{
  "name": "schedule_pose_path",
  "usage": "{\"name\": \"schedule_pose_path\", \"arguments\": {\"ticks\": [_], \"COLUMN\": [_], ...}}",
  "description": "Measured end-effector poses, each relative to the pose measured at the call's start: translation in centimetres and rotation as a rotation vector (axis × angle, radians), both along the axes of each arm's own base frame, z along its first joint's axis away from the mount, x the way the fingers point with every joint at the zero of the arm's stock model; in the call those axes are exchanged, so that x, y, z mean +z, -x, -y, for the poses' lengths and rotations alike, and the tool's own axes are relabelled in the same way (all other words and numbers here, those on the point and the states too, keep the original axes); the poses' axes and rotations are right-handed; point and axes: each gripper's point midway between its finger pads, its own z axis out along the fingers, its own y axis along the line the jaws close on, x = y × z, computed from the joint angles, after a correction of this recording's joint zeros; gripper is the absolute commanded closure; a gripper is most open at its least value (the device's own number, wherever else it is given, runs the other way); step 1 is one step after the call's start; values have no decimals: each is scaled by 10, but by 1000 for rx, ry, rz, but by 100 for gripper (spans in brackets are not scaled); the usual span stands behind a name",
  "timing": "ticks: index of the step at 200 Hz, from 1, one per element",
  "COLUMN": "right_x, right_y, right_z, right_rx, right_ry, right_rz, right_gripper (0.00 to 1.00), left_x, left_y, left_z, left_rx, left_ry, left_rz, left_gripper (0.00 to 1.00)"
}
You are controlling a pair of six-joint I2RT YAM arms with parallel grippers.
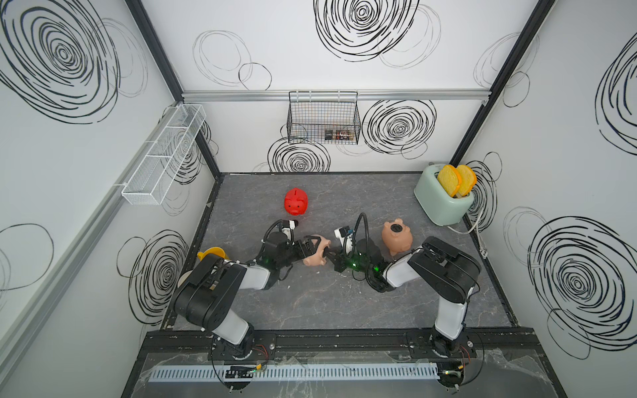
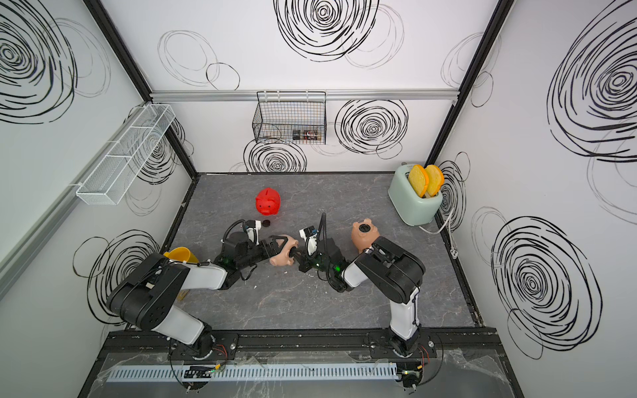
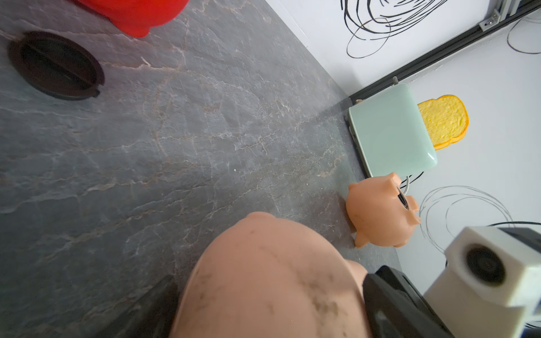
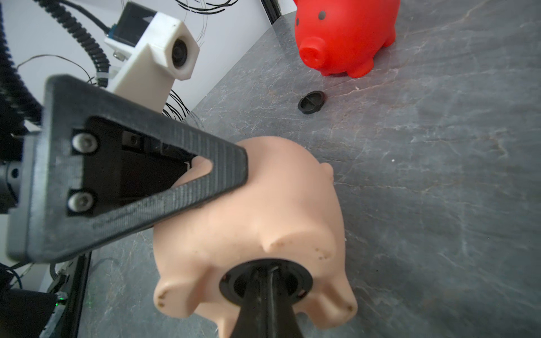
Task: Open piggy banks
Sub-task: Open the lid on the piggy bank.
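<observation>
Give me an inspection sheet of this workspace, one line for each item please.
Surface: grey marbled table.
Job's things: red pig upright, loose black plug beside it; tan pig on its back; pale pig held sideways, belly plug in place.
Clutter: toaster with two bread slices; yellow cup, partly hidden.
Hands: left hand clamped round the pale pig; right hand shut on the belly plug.
Cables: toaster's white cord runs along the table's edge; black hoses loop at both wrists.
Surroundings: black wire basket and white mesh tray on scribble-patterned walls.
</observation>
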Motion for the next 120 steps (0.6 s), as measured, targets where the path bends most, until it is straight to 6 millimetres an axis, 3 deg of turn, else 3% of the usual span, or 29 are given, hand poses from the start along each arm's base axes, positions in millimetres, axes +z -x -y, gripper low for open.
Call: {"name": "schedule_pose_path", "arguments": {"ticks": [120], "right_x": [-1], "right_y": [-8], "right_z": [0], "right_rx": [69], "right_ry": [8], "right_rz": [56], "right_gripper": [100], "left_x": [0], "left_y": [-8], "left_z": [1], "left_rx": [-8], "left_ry": [-15], "left_rz": [-4], "left_gripper": [0]}}
